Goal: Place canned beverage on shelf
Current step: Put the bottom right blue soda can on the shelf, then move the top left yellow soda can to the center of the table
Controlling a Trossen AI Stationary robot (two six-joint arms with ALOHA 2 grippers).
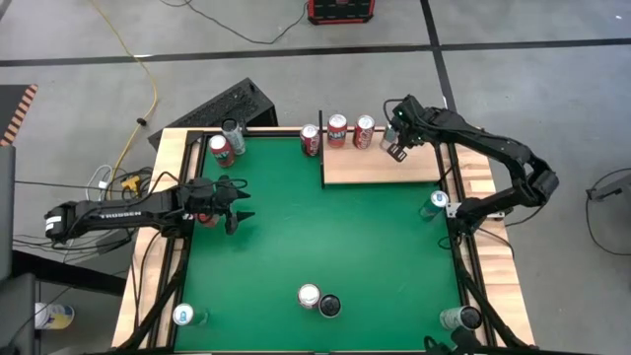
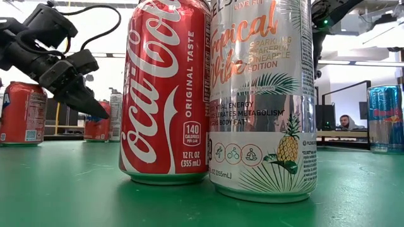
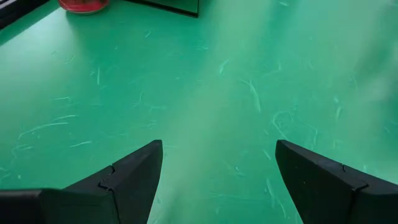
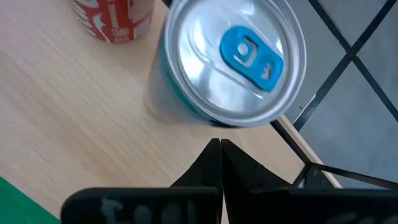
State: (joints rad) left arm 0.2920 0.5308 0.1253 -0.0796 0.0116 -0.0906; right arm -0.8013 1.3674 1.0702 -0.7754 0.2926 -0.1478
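The shelf (image 1: 380, 166) is a pale wood board at the table's far right. Two red cans (image 1: 337, 129) (image 1: 364, 131) and a silver can with a blue tab (image 4: 233, 62) stand upright on it. My right gripper (image 4: 219, 146) is shut, its tips just beside that silver can's near side, above the board (image 1: 397, 150). My left gripper (image 1: 237, 204) hovers open over the green table at its left side, with nothing between its fingers (image 3: 217, 174). In the low view it shows at the left (image 2: 88, 104). My right gripper points its shut fingertips (image 4: 214, 152) slanting down at the silver can's side just under the top rim (image 4: 217, 123). Whether they touch the can, I cannot tell. The can stands upright on the shelf.
A red can (image 1: 310, 140) stands on the green just left of the shelf's black post. A red (image 1: 222, 150) and a silver can (image 1: 233, 130) stand far left. Two cans (image 1: 309, 296) (image 1: 329, 307) stand together at the near edge. More cans stand at the near corners and the right edge (image 1: 436, 202).
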